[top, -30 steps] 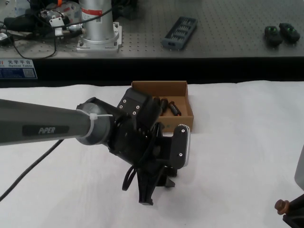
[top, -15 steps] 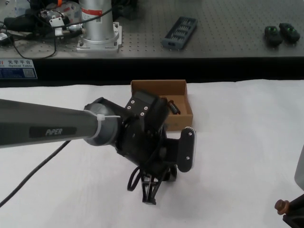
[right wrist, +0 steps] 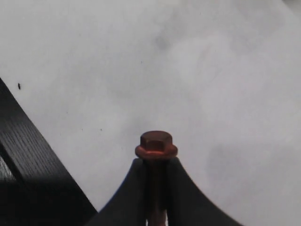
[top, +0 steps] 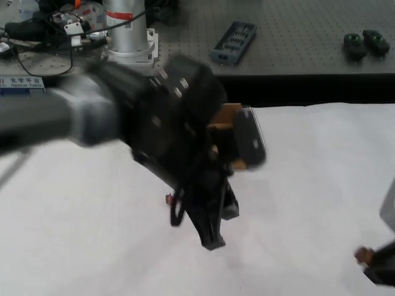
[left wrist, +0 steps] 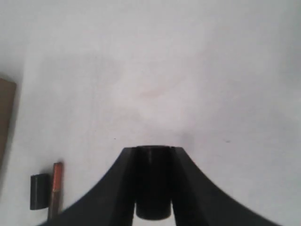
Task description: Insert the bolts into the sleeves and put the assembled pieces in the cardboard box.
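Note:
My left gripper (left wrist: 153, 155) is shut on a short black sleeve (left wrist: 153, 188) and holds it above the white cloth. In the high view that arm is a large blurred shape over the middle of the bench, its gripper (top: 213, 237) pointing down. It covers most of the cardboard box (top: 227, 115) behind it. At the near right edge my right gripper (right wrist: 156, 165) is shut on a copper bolt (right wrist: 156, 143), hex head outward, also seen in the high view (top: 364, 253). A loose copper bolt (left wrist: 57, 188) lies beside another black sleeve (left wrist: 40, 191) on the cloth.
White cloth (top: 308, 185) covers the bench around both arms. Behind it a dark perforated table carries a metal post (top: 126, 28), a grey bit holder (top: 233, 41) and two small black parts (top: 366, 43). A dark slab (right wrist: 28, 169) sits beside my right gripper.
The left arm has risen and swung up and back with the sleeve, now blurred and covering more of the box. The right gripper has hardly moved.

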Tool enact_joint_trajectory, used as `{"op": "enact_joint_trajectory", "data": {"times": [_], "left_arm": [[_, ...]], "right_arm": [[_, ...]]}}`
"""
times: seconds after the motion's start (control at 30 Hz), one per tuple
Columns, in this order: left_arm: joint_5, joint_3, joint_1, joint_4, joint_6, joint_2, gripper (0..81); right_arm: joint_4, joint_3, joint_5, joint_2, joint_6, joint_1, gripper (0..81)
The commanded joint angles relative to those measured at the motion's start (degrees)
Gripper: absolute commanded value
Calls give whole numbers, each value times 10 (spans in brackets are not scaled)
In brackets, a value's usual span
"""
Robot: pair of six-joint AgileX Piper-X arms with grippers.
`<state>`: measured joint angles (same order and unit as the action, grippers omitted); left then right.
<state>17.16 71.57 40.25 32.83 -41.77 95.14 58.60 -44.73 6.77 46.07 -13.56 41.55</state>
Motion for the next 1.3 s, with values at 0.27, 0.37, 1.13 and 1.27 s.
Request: {"op": "enact_joint_trajectory", "data": {"times": [0.27,0.37,1.13,1.27], "left_arm": [[159,-126,-6,-20,230,-230,6],[191,-179,-17,-89,311,-292,6],[277,-338,-56,-453,637,-381,6],[250,-338,-56,-467,653,-381,6]], "right_arm": [[-295,-3,61,45,295,-3,27],[-368,-3,88,72,363,-3,27],[-568,-3,168,136,551,-1,27],[-568,-3,174,136,551,-1,27]]}}
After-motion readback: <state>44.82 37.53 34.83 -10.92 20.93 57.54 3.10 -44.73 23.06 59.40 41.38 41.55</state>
